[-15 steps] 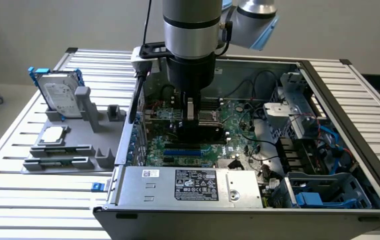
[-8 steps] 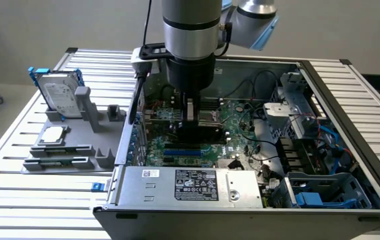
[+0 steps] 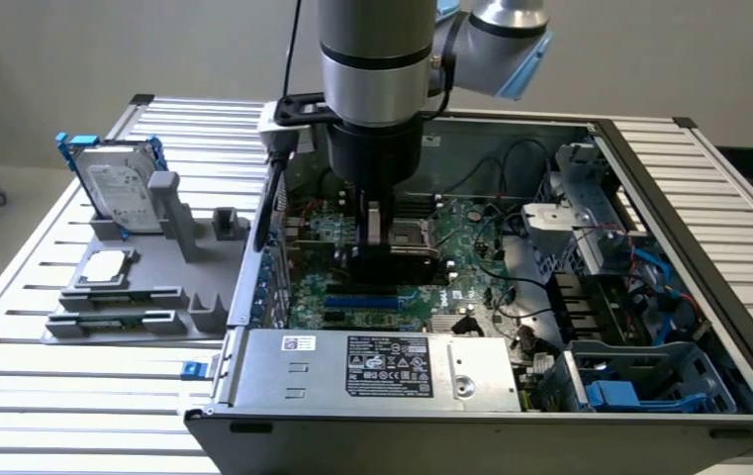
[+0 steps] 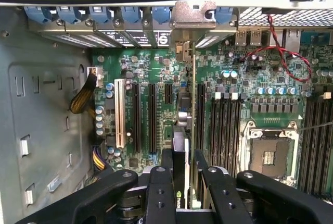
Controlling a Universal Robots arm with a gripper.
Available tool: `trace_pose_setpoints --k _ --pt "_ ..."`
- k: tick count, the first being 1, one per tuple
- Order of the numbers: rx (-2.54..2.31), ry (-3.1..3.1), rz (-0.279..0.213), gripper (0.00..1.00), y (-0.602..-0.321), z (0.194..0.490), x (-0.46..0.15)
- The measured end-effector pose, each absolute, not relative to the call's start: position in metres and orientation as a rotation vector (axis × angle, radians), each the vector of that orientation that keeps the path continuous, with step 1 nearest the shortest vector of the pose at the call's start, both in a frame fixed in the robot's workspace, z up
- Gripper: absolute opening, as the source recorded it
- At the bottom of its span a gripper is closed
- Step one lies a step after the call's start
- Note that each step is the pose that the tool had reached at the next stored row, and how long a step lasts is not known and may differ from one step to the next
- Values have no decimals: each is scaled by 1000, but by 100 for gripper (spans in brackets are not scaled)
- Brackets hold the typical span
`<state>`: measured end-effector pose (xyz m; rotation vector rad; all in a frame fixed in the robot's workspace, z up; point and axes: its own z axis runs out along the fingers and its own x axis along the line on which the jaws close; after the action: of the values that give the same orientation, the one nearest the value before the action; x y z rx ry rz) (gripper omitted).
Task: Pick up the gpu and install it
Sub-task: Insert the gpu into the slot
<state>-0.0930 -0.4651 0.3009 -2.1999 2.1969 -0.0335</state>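
Gripper [image 4: 183, 164] partly closed, clamping gpu [image 4: 180, 139] edge-on above motherboard [image 4: 145, 73] slots; bracket [image 4: 193, 18] faces rear, evidently for slot alignment.

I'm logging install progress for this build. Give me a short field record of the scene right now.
end effector: shut on the gpu
gpu: on edge over the motherboard, silver bracket at the rear slot covers
seated in slot: cannot tell
computer case: open, on the table
hard drive: upright in a holder, the exterior view's left
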Motion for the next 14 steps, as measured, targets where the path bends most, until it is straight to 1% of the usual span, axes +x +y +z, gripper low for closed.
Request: trace_pose_setpoints --k 14 --pt "-2199 2197 -33 26 -467 284 -94"
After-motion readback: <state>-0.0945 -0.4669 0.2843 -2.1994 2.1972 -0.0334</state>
